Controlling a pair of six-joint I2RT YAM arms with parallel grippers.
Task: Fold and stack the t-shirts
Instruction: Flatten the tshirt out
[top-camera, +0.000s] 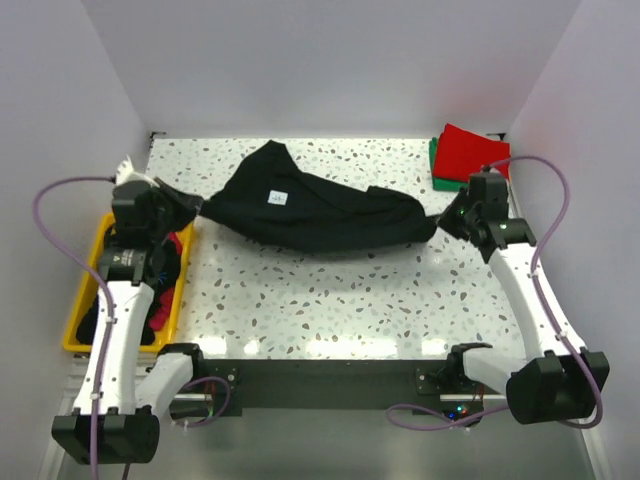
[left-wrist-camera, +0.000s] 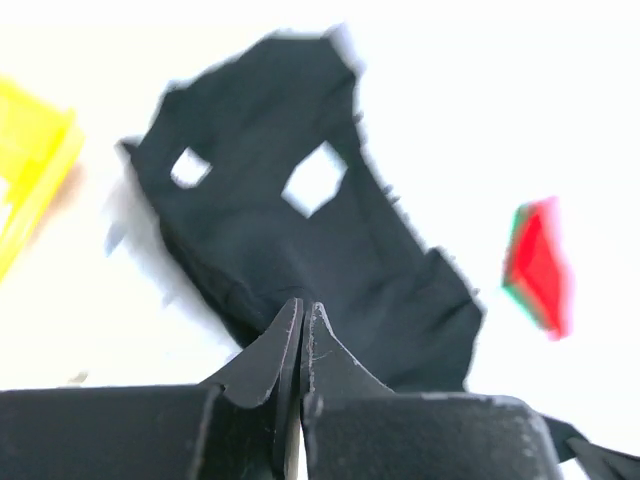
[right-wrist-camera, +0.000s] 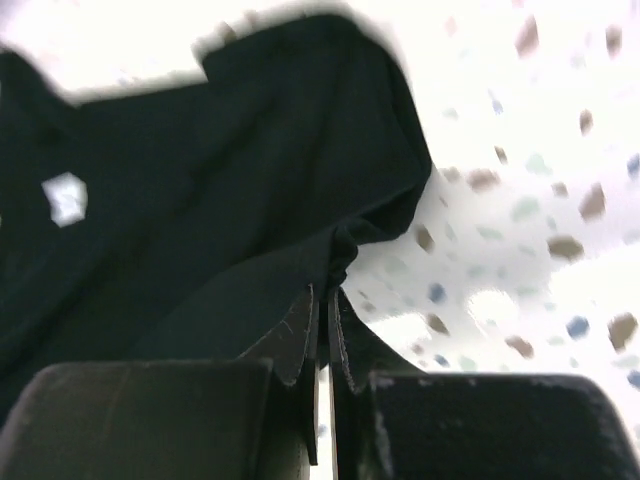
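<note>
At far left the yellow bin (top-camera: 82, 300) holds bunched cloth (top-camera: 176, 247), red and dark, hard to sort out. The left end effector (top-camera: 194, 211) is pressed together on the left end of the black t-shirt (top-camera: 310, 212), which spans the tabletop (top-camera: 330, 300) with its long axis left to right. The right end effector (top-camera: 443, 221) pinches its right end. Beyond it, a folded red t-shirt (top-camera: 472, 150) lies on a green t-shirt (top-camera: 436, 168). Which hem or sleeve each arm holds is hidden in the folds.
</note>
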